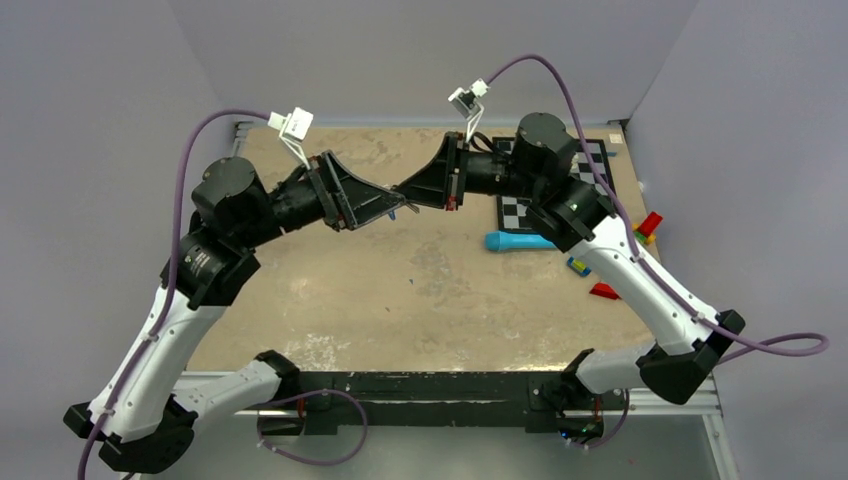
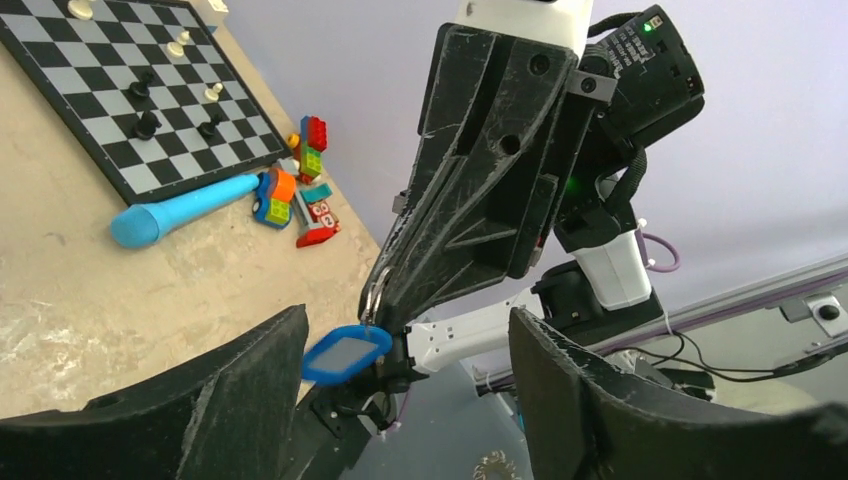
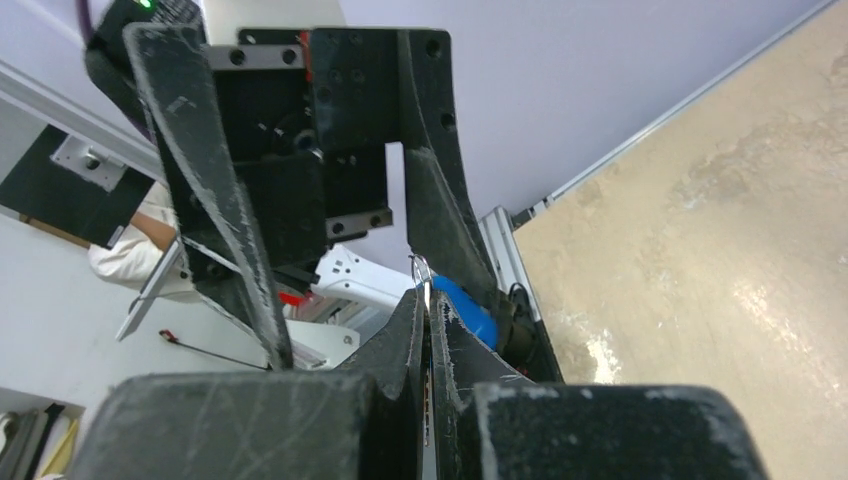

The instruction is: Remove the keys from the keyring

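Both arms meet in mid-air above the table. My right gripper (image 3: 428, 312) is shut on a thin grey metal ring (image 3: 422, 270), which sticks out past its tips. I cannot tell separate keys from the ring. The bright blue oval tag (image 2: 345, 353) hangs from the ring (image 2: 373, 295) just under the right gripper (image 2: 480, 180). It also shows in the right wrist view (image 3: 465, 305). My left gripper (image 2: 408, 320) is open, one finger on each side of the tag and touching nothing. In the top view the left gripper (image 1: 392, 212) and right gripper (image 1: 408, 203) meet tip to tip.
A chessboard (image 1: 590, 170) with pieces lies at the back right. In front of it lie a long light-blue tube (image 1: 515, 241), a small blue-and-yellow block (image 1: 578, 265) and red pieces (image 1: 604, 291). Toy blocks (image 2: 300, 190) sit near the table's right edge.
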